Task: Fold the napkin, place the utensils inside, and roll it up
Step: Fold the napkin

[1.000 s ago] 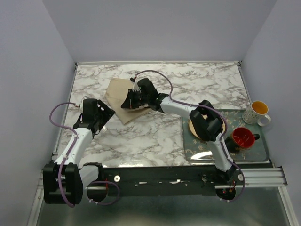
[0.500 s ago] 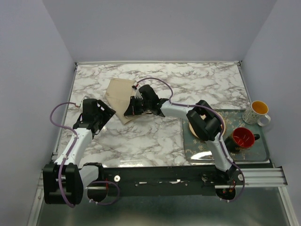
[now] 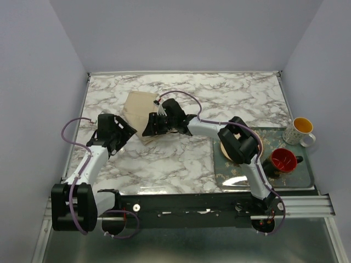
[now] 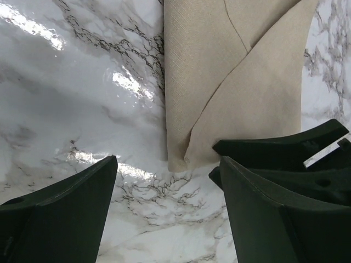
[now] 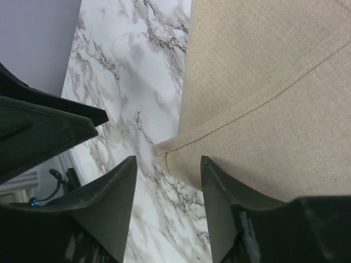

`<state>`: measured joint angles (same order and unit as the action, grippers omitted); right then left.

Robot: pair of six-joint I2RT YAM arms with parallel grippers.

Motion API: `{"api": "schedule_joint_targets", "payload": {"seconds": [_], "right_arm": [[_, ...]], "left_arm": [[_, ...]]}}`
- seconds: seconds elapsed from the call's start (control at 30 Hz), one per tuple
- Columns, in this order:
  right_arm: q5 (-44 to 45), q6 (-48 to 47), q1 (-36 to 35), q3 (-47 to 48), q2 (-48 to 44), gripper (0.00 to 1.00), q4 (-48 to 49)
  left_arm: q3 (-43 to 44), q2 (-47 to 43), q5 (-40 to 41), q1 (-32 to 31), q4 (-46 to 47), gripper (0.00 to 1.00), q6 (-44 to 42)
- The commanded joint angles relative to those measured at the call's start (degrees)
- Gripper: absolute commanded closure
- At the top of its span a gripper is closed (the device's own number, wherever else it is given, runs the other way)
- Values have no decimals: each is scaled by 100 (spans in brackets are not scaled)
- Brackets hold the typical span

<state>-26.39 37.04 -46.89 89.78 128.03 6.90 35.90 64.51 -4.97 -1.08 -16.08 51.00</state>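
Observation:
The tan napkin (image 3: 137, 109) lies folded flat on the marble, its layers overlapping in a point (image 4: 236, 82). My right gripper (image 3: 149, 129) hovers over the napkin's near corner. It is open, and the hemmed corner (image 5: 167, 149) lies loose on the table between the fingertips, gripped by neither. My left gripper (image 3: 125, 131) stands open just left of that corner, over bare marble (image 4: 164, 219), with nothing between its fingers. The right gripper's dark fingers (image 4: 285, 148) show at the right of the left wrist view. The utensils are out of view.
A green tray (image 3: 290, 178) sits at the right edge of the table. It carries a tan plate (image 3: 226, 149) half hidden under the right arm and a red mug (image 3: 283, 160). A white mug with a yellow inside (image 3: 300, 130) stands by its far corner.
The right gripper, shut on the napkin before, has lowered it and opened, leaving the corner on the table. The left arm has shifted a little toward the napkin.

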Motion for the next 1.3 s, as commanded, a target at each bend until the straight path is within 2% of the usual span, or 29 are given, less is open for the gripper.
{"api": "schedule_joint_targets", "payload": {"seconds": [0.0, 0.03, 0.07, 0.13, 0.17, 0.2, 0.23, 0.3, 0.4, 0.43, 0.57, 0.73, 0.97, 1.27], "right_arm": [[-287, -285, 180, -4, -524, 36, -452], [-348, -328, 302, -30, -655, 34, -513], [-349, -329, 382, -126, -726, 34, -540], [-488, -346, 688, -258, -893, 34, -575], [-533, -355, 803, -337, -1076, 34, -575], [-586, -372, 926, -521, -1165, 34, -575], [-717, -477, 1171, -592, -1236, 36, -601], [-814, -548, 1401, -742, -1333, 40, -637], [-1157, -689, 1744, -594, -1080, 57, -881], [-1366, -741, 1815, -419, -1000, 64, -909], [-1570, -698, 1833, -268, -701, 78, -927], [-1693, -821, 1842, -303, -394, 82, -909], [-1650, -759, 1903, -109, 12, 84, -918], [-1685, -838, 2018, 31, 302, 84, -918]], "left_arm": [[338, 403, -548, 38, 122, 21, -441], [382, 483, -766, 29, 140, 25, -477], [417, 562, -873, 20, 175, 33, -486], [444, 703, -1058, -102, 358, 39, -451], [435, 721, -1180, -181, 438, 47, -416], [418, 764, -1225, -269, 543, 49, -372], [409, 791, -1252, -357, 692, 51, -311], [557, 1027, -1322, -594, 772, 62, -293], [830, 1439, -1270, -753, 816, 72, -337], [866, 1537, -1304, -762, 904, 73, -328], [989, 1959, -1138, -736, 922, 79, -442], [884, 2022, -1032, -736, 913, 79, -547], [454, 1644, -1006, -727, 974, 79, -478], [277, 1793, -646, -700, 1001, 79, -670]]}}
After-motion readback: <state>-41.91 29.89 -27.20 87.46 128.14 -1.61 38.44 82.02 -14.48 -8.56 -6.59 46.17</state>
